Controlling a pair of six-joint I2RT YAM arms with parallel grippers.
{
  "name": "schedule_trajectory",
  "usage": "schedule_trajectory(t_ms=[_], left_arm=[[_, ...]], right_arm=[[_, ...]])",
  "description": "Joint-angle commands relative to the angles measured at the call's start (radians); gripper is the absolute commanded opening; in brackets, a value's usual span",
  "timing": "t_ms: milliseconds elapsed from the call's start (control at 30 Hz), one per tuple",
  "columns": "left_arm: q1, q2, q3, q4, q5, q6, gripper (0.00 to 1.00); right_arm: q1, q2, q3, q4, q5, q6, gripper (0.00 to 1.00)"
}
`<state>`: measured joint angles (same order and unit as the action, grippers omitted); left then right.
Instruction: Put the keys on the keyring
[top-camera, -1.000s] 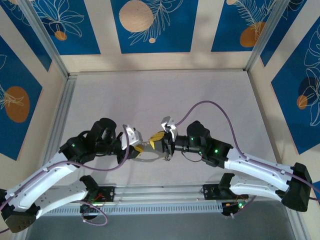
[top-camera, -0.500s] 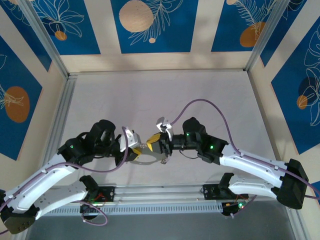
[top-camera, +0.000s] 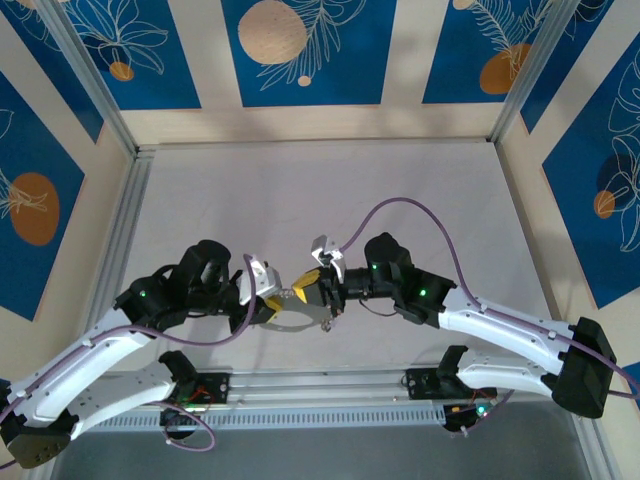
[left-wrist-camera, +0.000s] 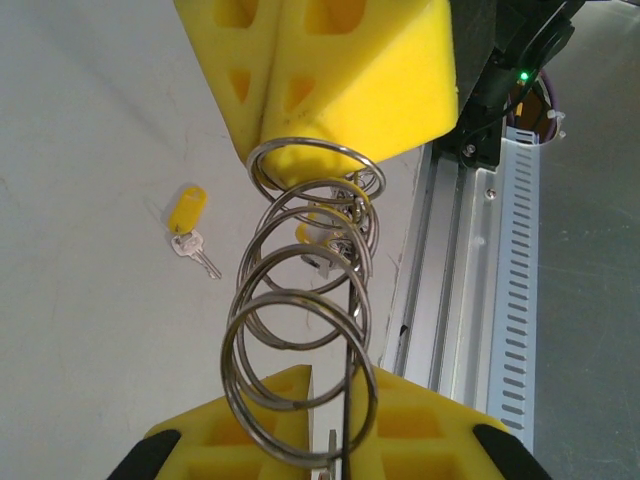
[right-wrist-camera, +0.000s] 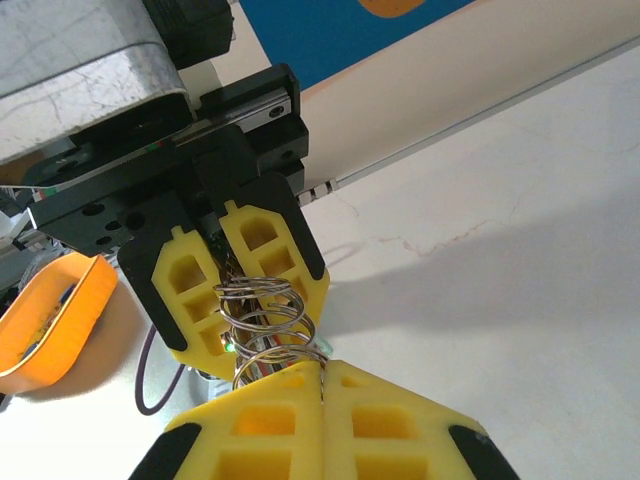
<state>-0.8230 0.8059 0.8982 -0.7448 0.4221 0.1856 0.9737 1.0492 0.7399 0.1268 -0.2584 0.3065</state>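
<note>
Left wrist | coiled wire keyring (left-wrist-camera: 300, 330) | yellow left fingers (left-wrist-camera: 430, 405), right fingers (left-wrist-camera: 380, 70) both pinching it

Keyring (left-wrist-camera: 300, 330) up off table (top-camera: 400, 200), strung between left jaws and right jaws, one end caught in each. Jaws meet tip to tip over near middle of table: left jaws on left, right jaws on right. Rail (top-camera: 320, 385) runs along near edge, just before them. One key (left-wrist-camera: 190, 228) flat on table, apart from keyring, on side away from rail. Small tag (left-wrist-camera: 318, 232) just behind keyring coils; contact unclear.
</note>
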Motion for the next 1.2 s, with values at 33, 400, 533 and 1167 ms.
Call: schedule_trajectory(t_ms=[33, 400, 533, 1167], left_arm=[[-0.01, -0.004, 0.013, 0.072, 0.027, 0.002, 0.0], [-0.01, 0.009, 0.031, 0.051, 0.034, 0.011, 0.0], [-0.01, 0.016, 0.041, 0.048, 0.038, 0.011, 0.0], [-0.01, 0.009, 0.048, 0.056, 0.045, 0.0, 0.0]], right_arm=[[0.016, -0.043, 0.001, 0.041, -0.032, -0.047, 0.0], [-0.033, -0.115, 0.013, -0.061, -0.042, -0.105, 0.0], [-0.036, -0.103, 0.022, -0.079, -0.082, -0.093, 0.1], [-0.014, -0.055, -0.011, -0.012, -0.034, -0.048, 0.32]])
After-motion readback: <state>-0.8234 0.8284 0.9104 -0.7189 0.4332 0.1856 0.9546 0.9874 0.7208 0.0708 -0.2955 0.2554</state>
